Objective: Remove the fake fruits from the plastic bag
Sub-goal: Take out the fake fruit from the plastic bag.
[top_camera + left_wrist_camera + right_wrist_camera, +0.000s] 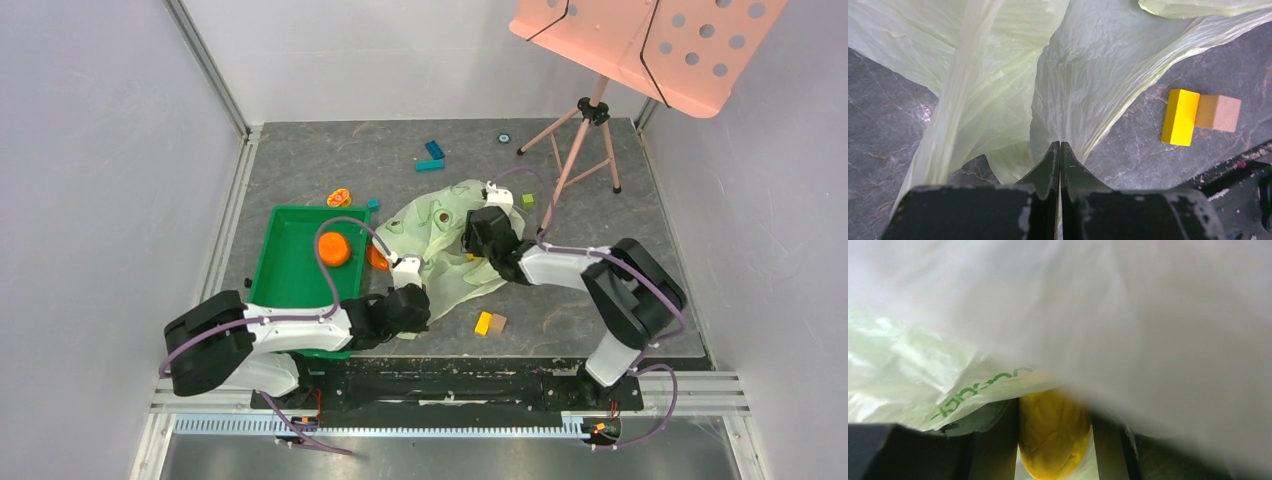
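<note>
The pale green plastic bag (447,232) lies crumpled mid-table. My left gripper (418,312) is shut on its near edge; in the left wrist view the jaws (1060,146) pinch the thin bag film (1083,75). My right gripper (476,243) reaches into the bag from the right and is shut on an oblong yellow fruit (1054,432), with bag film (1128,315) draped over it. A round orange fruit (334,248) sits in the green tray (285,280). A second orange round thing (376,259) lies by the tray's right rim, partly hidden. No green fruits show.
A yellow block (1180,117) and a tan block (1218,113) lie near the bag's front right. A flat orange piece (339,197) lies behind the tray. Blue and teal blocks (432,156) lie at the back. A pink music stand on a tripod (590,120) stands back right.
</note>
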You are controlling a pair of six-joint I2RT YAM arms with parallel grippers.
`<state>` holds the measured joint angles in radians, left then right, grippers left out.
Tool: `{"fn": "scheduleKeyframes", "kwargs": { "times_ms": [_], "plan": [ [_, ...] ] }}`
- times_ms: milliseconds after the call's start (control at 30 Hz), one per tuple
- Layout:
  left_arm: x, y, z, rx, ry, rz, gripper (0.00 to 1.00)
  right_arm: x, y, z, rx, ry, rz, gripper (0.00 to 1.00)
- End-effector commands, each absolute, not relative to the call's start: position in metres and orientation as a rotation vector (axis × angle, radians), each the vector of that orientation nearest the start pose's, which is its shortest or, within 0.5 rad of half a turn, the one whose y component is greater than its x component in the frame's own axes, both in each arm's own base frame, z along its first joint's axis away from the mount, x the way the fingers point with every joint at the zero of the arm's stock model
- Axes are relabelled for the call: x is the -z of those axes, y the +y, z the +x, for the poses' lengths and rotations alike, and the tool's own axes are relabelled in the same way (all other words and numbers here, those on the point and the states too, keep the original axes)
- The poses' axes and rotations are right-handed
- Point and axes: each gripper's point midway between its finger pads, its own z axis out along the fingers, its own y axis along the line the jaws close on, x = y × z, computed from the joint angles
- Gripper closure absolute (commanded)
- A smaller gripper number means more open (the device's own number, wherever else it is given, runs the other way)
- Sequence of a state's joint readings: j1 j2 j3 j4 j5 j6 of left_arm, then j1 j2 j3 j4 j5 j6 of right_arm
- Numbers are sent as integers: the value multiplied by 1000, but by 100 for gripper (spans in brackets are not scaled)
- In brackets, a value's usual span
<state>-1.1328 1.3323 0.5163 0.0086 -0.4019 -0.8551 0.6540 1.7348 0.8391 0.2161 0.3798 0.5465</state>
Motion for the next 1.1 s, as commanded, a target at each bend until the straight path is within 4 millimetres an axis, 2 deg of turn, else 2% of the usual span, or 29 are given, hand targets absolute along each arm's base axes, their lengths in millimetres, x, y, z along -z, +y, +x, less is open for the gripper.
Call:
{"fn": "scheduleKeyframes", "kwargs": {
  "times_ms": [0, 100, 233, 400, 467, 533, 700, 867, 1067],
  "plan": [
    [-59, -287, 170, 635, 2309, 167, 97, -67, 226, 353, -345, 2147, 9, 77],
    [-76, -294, 165, 709, 2284, 206, 93, -73, 232, 335, -441, 2144, -76, 76],
    [-105, -305, 161, 808, 2238, 243, 88, -94, 262, 307, -699, 2095, -262, 73],
    [-121, -309, 158, 848, 2221, 269, 69, -125, 282, 283, -922, 2006, -325, 71],
    [-125, -309, 158, 863, 2217, 252, 59, -130, 286, 276, -971, 1997, -346, 70],
    [-129, -309, 157, 885, 2211, 229, 53, -131, 290, 267, -1016, 2005, -384, 70],
    [-146, -308, 156, 967, 2170, 158, 42, -123, 287, 243, -1089, 2021, -436, 70],
    [-170, -302, 154, 1038, 2121, 79, 36, -122, 275, 225, -1073, 2005, -497, 70],
    [-192, -295, 157, 1086, 2086, -33, 26, -130, 272, 191, -1152, 1887, -644, 70]
  ]
}}
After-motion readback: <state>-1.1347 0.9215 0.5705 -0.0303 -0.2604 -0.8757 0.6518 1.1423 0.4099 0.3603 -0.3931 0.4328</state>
